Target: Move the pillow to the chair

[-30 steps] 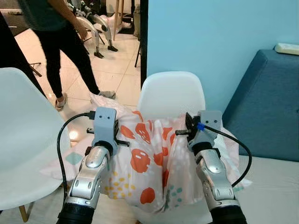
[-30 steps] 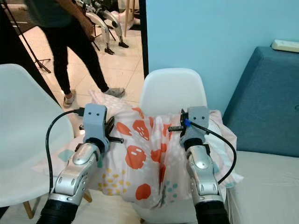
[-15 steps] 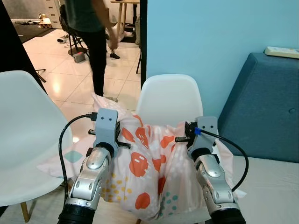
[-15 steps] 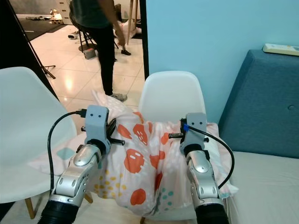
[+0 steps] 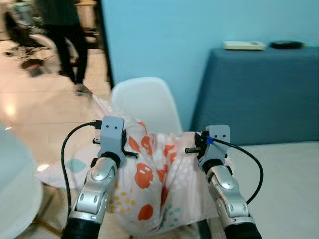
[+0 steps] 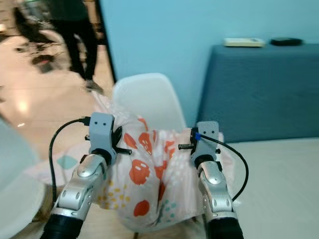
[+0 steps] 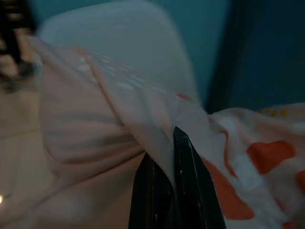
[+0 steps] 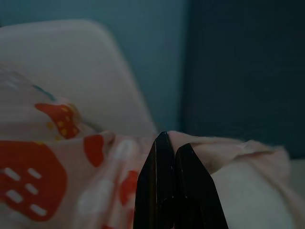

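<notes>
Pillow [image 5: 154, 174] pinched between both closed jaws, over chair [image 5: 144, 102].

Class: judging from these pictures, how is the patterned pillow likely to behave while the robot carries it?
The pillow probably flops: it sags and folds between the left tool and right tool. It seems light, since pinched fabric alone holds it. Loose corners may drag or catch on the white chair.

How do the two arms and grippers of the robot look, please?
Both arms are silver metal with black sleeves near the camera. Each wrist carries a grey box with two dark dots. A black cable loops from each; the right one has a blue plug. The left gripper and right gripper have long black fingers.
</notes>
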You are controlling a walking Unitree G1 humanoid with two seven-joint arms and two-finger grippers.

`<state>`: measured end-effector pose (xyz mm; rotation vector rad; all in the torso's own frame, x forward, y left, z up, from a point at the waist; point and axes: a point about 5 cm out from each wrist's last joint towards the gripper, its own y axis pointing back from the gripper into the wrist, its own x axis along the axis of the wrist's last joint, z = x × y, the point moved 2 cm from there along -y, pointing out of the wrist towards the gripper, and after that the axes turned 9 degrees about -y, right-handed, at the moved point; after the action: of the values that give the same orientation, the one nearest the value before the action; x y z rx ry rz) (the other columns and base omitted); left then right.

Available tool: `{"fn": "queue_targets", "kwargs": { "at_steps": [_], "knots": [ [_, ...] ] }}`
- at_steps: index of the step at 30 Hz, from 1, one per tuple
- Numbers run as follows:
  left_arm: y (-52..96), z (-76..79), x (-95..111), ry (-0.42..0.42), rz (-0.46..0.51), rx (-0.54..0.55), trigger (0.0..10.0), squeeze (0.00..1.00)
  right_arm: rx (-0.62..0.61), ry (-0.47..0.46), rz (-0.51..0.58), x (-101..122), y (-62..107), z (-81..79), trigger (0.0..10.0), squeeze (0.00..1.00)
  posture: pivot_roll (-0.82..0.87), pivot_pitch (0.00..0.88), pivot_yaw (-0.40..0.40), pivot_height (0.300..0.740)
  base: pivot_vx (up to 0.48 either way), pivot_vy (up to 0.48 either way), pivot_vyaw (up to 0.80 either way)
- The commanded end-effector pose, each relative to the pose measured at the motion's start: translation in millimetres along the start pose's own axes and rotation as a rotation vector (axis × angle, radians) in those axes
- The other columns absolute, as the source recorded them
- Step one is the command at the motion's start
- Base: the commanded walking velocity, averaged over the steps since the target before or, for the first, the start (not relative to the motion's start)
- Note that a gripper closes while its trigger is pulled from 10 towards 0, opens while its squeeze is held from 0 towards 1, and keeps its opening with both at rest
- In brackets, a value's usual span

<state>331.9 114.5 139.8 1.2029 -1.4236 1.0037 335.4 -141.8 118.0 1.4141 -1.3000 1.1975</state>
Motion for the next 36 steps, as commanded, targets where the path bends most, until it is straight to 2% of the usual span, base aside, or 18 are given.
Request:
{"fn": "queue_targets", "kwargs": {
  "at_steps": [1,16,36],
  "knots": [
    [-1.6,1.5,6,-0.013,0.033,-0.006,10.0,0.00,0.028,-0.012,0.020,6,-1.5,-7.3,10.0,0.00,0.02,0.062,-0.013,0.740,0.000,0.000,-0.80],
    [-0.1,2.9,2,0.002,0.018,-0.004,10.0,0.00,0.002,0.000,0.002,6,0.4,-1.5,10.0,0.00,0.01,0.078,-0.010,0.740,0.000,0.000,-0.80],
    [-4.3,11.4,5,0.028,0.026,-0.038,10.0,0.00,-0.071,0.014,0.032,20,-2.0,21.3,10.0,0.00,-0.01,0.090,-0.002,0.740,0.000,0.000,-0.80]
  ]
}}
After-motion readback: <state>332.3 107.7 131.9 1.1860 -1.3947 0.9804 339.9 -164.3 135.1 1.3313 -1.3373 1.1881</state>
